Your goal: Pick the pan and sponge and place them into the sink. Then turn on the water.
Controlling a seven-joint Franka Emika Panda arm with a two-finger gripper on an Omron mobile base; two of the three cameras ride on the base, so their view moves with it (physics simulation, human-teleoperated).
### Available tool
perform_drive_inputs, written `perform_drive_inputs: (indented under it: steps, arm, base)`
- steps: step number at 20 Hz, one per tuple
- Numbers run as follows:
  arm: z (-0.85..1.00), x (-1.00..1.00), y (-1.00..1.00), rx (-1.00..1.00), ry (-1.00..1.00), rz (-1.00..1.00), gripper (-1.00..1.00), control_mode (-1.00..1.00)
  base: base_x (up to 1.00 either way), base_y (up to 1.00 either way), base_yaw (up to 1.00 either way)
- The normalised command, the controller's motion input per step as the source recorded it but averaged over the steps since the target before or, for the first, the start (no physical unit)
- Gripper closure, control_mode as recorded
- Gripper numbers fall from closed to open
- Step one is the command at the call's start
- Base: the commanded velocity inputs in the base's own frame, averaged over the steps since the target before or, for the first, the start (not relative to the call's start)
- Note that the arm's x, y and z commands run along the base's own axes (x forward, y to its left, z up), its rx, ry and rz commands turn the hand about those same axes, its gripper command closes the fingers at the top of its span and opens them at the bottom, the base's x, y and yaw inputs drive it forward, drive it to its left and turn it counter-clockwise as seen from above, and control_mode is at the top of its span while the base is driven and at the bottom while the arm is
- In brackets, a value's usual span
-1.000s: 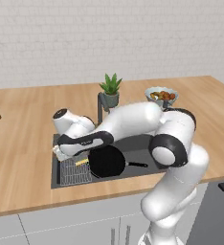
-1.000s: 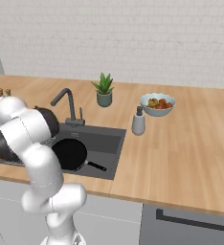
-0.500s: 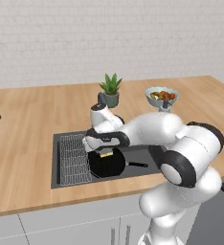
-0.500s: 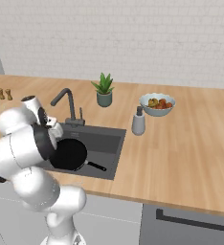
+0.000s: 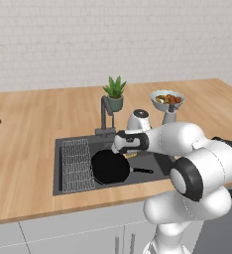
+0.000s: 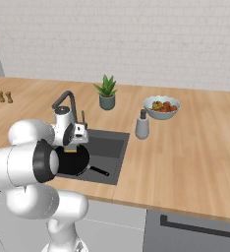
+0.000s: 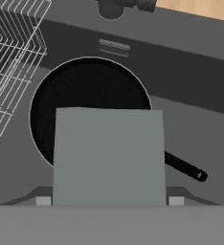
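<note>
Sponge (image 7: 109, 155) gripped in end effector (image 7: 109, 201), directly above pan (image 7: 85, 93) lying already in sink (image 7: 190, 76); pan handle pointing away from rack (image 7: 8, 62). Straight down for release.

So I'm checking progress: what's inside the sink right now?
The sink holds the pan beside the wire rack. The gripper holds the sponge above the pan, covering part of it in the hand view.

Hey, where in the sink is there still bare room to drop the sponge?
Bare floor lies right of the pan, beyond its handle, toward the sink wall under the soap dispenser. The left end is crowded: wire rack, then pan.
</note>
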Motion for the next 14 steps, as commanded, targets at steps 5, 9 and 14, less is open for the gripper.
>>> perform_drive_inputs:
  steps: [5,9,14]
  arm:
    - [-0.27,0.62,-0.14,0.03,-0.06,0.07,1.0,-1.0]
    - [-0.42,0.5,0.0,0.0,0.0,0.0,1.0,-1.0]
    - [-0.39,0.26,0.19,0.0,0.0,0.0,1.0,-1.0]
  base:
    - [0.0,0.0,0.0]
    - [0.0,0.0,0.0]
    - [0.0,0.0,0.0]
